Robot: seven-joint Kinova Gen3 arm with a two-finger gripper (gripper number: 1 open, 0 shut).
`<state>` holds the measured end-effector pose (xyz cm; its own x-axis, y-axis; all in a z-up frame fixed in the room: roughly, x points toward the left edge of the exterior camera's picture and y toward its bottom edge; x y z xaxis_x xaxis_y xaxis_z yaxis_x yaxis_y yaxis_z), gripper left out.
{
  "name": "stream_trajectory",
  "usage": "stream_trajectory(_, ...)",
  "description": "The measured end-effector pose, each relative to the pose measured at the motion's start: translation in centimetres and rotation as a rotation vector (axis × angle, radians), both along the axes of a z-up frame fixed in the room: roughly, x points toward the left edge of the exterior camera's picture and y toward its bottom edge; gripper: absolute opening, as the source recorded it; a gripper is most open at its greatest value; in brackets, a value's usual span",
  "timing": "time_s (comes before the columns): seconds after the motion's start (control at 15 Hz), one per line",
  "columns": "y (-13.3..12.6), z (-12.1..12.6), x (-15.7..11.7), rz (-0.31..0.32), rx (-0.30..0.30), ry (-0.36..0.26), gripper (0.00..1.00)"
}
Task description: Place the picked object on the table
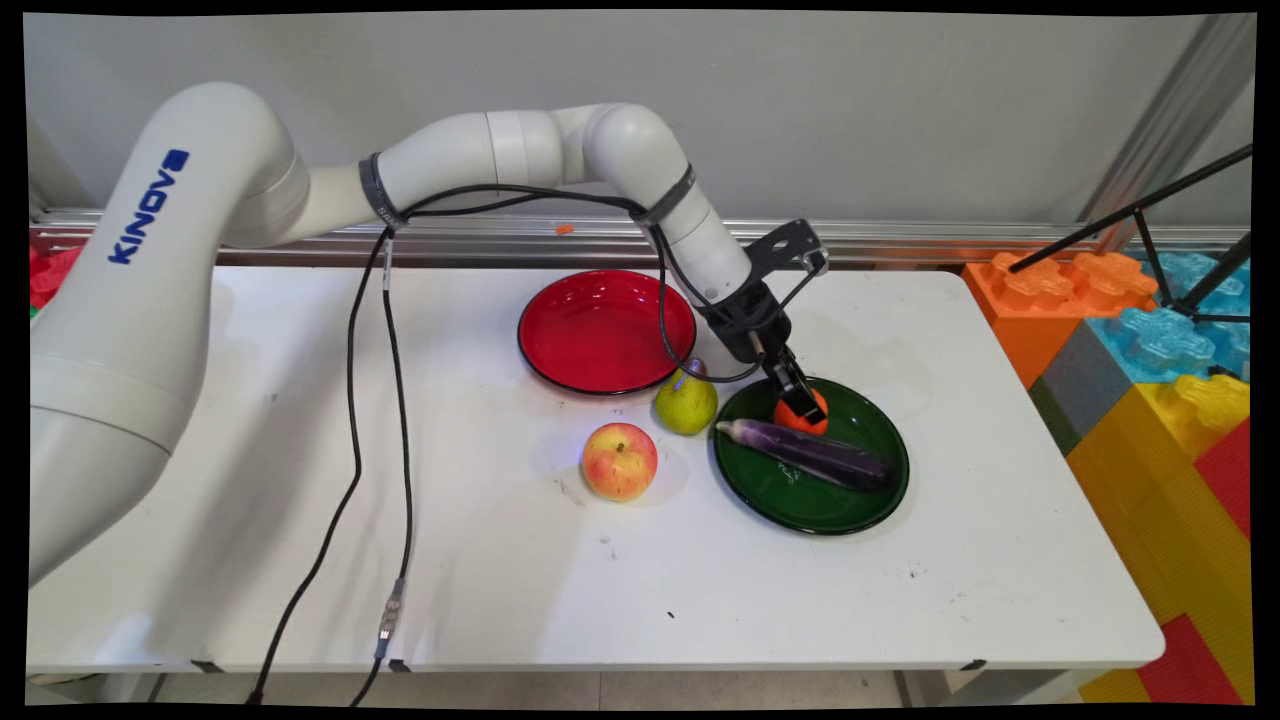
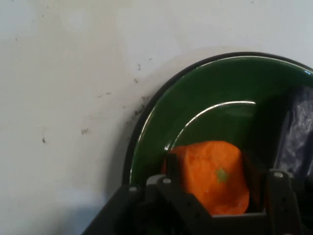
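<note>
My gripper point(image 1: 800, 397) reaches down into the back of a dark green plate point(image 1: 800, 520) and is shut on a small orange fruit point(image 1: 808, 420) that rests on the plate. A purple eggplant point(image 1: 812, 456) lies across the same plate, just in front of the orange. In the hand view the orange point(image 2: 215, 181) fills the space between the two black fingers of the gripper point(image 2: 215, 169). The green plate point(image 2: 205, 98) curves behind it, and the eggplant point(image 2: 297, 132) shows dark at the right edge.
A green pear point(image 1: 686, 402) stands just left of the green plate. A red-yellow apple point(image 1: 620, 461) sits further front-left, and a red plate point(image 1: 560, 340) lies behind them. Large coloured blocks point(image 1: 1150, 380) stand past the table's right edge. Black cables point(image 1: 352, 450) hang across the left of the table.
</note>
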<state>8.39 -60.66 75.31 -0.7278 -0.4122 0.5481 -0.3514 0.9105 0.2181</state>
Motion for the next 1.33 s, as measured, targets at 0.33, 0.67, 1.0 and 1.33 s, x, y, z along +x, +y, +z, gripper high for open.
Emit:
stream_trajectory(0.33,0.0,1.3,0.0,0.009,-0.013,0.016,0.0)
stream_trajectory(0.67,0.1,3.6,0.1,0.025,-0.034,0.035,0.0)
stream_trajectory(1.0,0.7,6.7,0.7,0.054,-0.048,0.049,0.0)
stream_trajectory(1.33,2.0,9.8,2.1,0.089,-0.061,0.049,0.0)
